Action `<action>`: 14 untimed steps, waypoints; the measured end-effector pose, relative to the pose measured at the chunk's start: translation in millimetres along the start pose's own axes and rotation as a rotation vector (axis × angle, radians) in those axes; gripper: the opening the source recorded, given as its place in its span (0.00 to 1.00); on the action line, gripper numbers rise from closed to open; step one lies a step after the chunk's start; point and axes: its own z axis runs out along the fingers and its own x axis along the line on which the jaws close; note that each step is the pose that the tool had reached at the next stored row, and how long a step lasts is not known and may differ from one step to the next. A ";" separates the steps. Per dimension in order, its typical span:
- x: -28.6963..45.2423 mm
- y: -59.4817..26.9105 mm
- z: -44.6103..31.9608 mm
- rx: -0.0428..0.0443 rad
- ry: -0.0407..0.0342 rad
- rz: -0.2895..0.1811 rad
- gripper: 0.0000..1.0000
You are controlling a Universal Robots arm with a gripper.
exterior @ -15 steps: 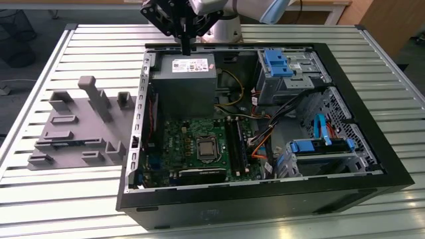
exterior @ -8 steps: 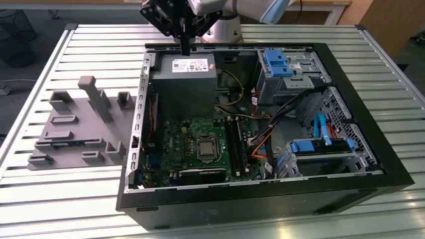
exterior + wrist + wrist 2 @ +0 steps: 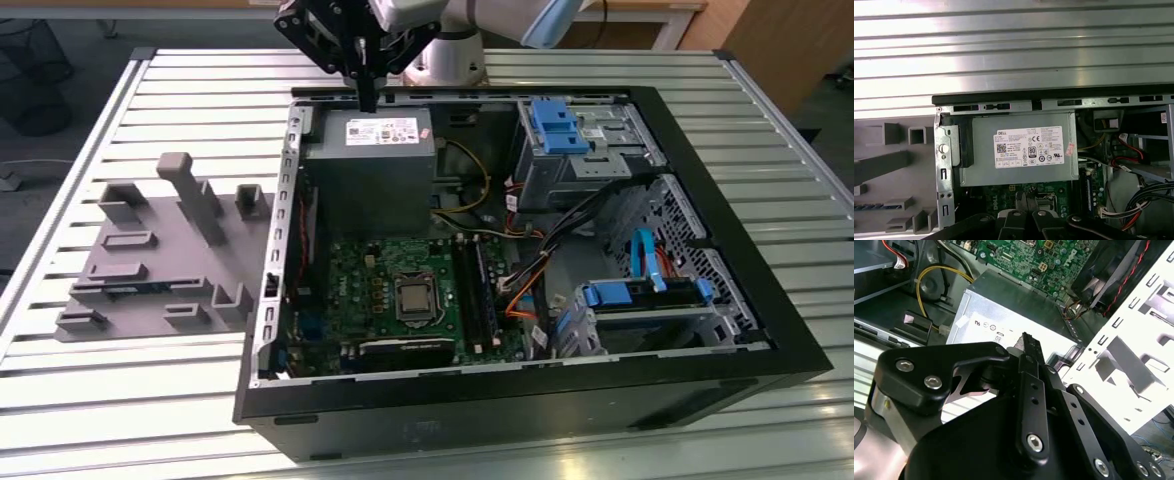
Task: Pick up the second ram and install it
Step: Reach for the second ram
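On the worktop [image 3: 134, 400], one grey holder [image 3: 187, 200] is sitting at the exterior view's left, with one ram [image 3: 131, 289] lying in its slot. The hand [image 3: 364, 100] is hovering pinched narrow, holding nothing, above one power supply [image 3: 367, 170] inside one open case [image 3: 534, 400].

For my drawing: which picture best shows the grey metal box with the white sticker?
The first wrist view: the grey metal box lies whole, white sticker facing the camera. The exterior view shows it slanted, below the black gripper. The second wrist view hides part behind the gripper.
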 end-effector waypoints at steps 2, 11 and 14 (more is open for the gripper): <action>1.3 -0.1 0.1 0.0000 0.0001 0.000 0.11; 5.3 -0.4 0.4 0.0001 0.0006 0.000 0.11; 6.6 -0.5 0.4 0.0001 0.0006 0.000 0.11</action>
